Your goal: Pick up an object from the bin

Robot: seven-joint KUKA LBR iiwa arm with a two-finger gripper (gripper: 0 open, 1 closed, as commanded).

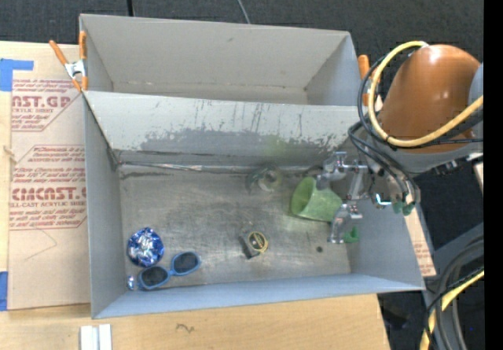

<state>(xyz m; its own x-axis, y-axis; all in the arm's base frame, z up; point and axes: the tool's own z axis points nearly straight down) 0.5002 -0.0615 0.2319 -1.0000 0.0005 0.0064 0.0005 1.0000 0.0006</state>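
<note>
I have the gripper (pixel 338 201) down on the floor of the bin (pixel 196 215), and a green plastic cup (pixel 314 200) lies on its side there, its right-hand end between the fingers. The fingers stand wide, one on the far side of the cup and one on the near side, and each seems to have some clearance, so I would not call this a hold yet. The cup's long axis runs roughly left to right, with what looks like the mouth pointing left, away from the wrist. The fingers would therefore close across the body, which is how I want it. Left of the cup and nearer me is a small yellowish tape roll (pixel 255 244). Far off to the cup's left lie a blue foil ball (pixel 145 246) and blue sunglasses (pixel 169 270), well clear.
</note>
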